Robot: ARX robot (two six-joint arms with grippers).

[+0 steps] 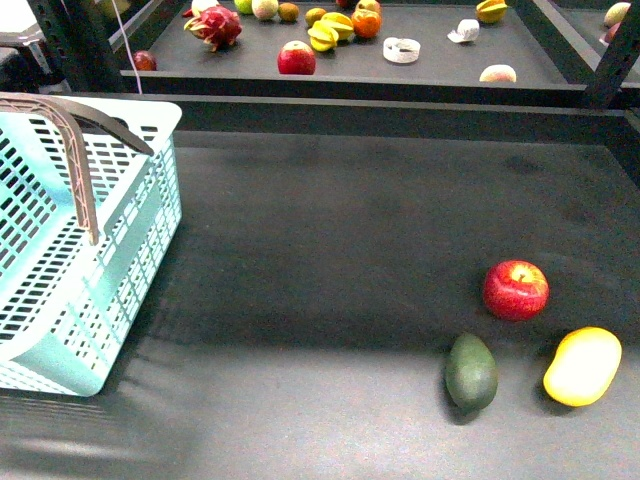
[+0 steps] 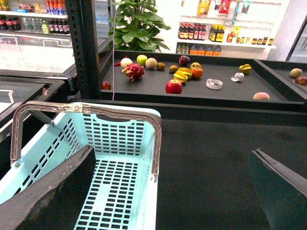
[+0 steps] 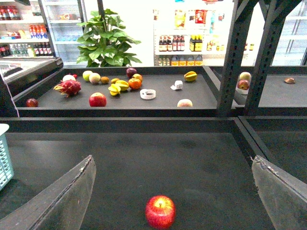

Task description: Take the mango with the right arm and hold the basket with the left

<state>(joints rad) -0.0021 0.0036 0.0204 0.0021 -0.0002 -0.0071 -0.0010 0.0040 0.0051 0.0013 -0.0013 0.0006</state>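
Observation:
The yellow mango (image 1: 582, 366) lies on the dark table at the front right, beside a red apple (image 1: 516, 289) and a dark green avocado (image 1: 471, 372). The light blue basket (image 1: 70, 260) stands at the left with a grey-brown handle (image 1: 80, 165) raised. Neither arm shows in the front view. My left gripper (image 2: 168, 191) is open above the basket's near rim (image 2: 144, 201), one finger over the basket's inside, the other over the table. My right gripper (image 3: 170, 191) is open above the table with the apple (image 3: 160, 211) between its fingers' lines; the mango is out of that view.
A raised back shelf (image 1: 350, 75) holds several fruits, a dragon fruit (image 1: 215, 26) and a roll of tape (image 1: 401, 49). A dark ledge (image 1: 400, 115) separates it from the table. Metal posts (image 3: 230, 62) stand at the right.

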